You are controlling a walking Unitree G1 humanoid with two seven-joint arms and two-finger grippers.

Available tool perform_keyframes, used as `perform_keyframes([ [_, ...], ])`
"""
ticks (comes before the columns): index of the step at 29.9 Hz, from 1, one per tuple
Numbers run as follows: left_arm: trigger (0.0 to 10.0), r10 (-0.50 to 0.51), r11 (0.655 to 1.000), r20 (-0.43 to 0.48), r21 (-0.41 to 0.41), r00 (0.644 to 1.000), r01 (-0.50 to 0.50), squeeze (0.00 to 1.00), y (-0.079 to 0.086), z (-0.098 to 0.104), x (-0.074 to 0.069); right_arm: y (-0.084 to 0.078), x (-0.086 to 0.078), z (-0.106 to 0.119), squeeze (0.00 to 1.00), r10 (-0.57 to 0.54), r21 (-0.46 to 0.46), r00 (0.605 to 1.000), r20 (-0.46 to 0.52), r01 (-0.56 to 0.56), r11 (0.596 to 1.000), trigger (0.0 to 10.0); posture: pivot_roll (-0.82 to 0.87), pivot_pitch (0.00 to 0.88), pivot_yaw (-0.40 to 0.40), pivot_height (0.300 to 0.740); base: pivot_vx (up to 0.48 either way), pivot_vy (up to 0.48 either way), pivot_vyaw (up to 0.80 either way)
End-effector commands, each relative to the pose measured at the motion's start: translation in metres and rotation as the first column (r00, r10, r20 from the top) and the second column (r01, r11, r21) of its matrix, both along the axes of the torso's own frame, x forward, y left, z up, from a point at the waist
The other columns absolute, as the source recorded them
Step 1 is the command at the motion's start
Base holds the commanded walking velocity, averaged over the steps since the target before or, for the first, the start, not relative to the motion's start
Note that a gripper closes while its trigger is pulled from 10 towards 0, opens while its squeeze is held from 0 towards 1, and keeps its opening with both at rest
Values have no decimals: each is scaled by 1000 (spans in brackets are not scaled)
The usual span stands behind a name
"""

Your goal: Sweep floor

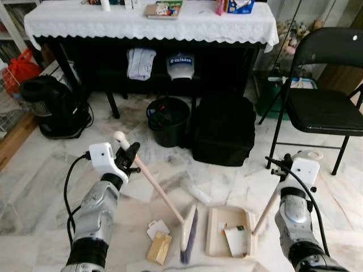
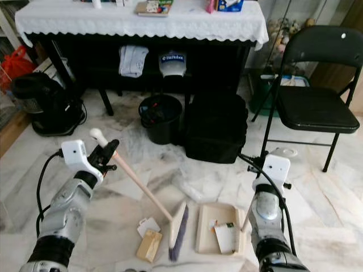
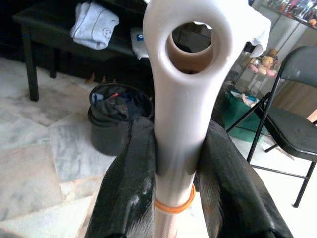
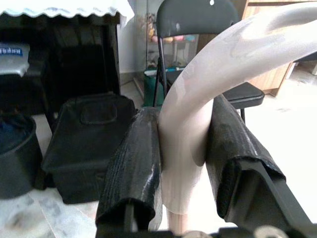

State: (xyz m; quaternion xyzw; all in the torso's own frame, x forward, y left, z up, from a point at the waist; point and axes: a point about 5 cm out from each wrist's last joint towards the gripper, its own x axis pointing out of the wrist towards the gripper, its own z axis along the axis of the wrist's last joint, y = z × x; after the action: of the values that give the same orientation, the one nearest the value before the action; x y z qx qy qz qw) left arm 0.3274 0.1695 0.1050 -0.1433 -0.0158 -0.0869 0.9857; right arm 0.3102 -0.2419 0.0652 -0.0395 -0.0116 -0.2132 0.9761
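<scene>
Broom [image 1: 170, 209] slanted over marble floor [image 1: 45, 170], head down beside dustpan [image 1: 227, 232] holding paper scrap [image 1: 234, 241]; cardboard bits [image 1: 159, 245] just left. Left gripper [image 1: 131, 158] clenched on broom handle, right gripper [image 1: 290, 161] clamped on dustpan handle.

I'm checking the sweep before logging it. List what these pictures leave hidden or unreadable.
- Items on the table: cut off by the top edge in both eye views.
- Print on the card in the dustpan: too small to read.
- Contents of the black bucket: dark, tangled, unclear.
- Broom handle below the left pincer: cut off by the bottom edge in the left wrist view.
</scene>
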Motion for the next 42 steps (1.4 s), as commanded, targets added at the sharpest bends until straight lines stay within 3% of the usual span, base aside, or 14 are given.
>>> perform_keyframes([
  [1,10000,11,999,52,29,999,-13,0,1,8,4,-3,5,16,0,-16,-3,996,89,16,1000,10000,-17,0,35,740,0,0,0],
  [8,10000,85,991,48,98,995,-89,0,12,-3,-1,1,-2,10,0,0,-15,995,96,1,1000,10000,-54,0,49,740,0,0,0],
  [18,10000,106,982,72,147,992,-116,0,11,-10,-4,6,-3,16,0,53,-42,989,140,-47,998,10000,-72,0,42,740,0,0,0],
  [30,10000,166,973,134,138,977,-184,0,20,-3,-5,14,3,32,0,116,-69,971,210,-104,992,10000,-63,0,35,740,0,0,0],
  [36,10000,50,958,226,264,973,-110,0,16,9,-12,21,2,35,0,151,-76,961,231,-137,988,10000,-55,0,30,740,0,0,0],
  [42,10000,-33,932,248,358,968,-59,0,12,8,-16,25,2,37,0,197,-93,953,232,-180,979,10000,-26,0,7,740,0,0,0],
])
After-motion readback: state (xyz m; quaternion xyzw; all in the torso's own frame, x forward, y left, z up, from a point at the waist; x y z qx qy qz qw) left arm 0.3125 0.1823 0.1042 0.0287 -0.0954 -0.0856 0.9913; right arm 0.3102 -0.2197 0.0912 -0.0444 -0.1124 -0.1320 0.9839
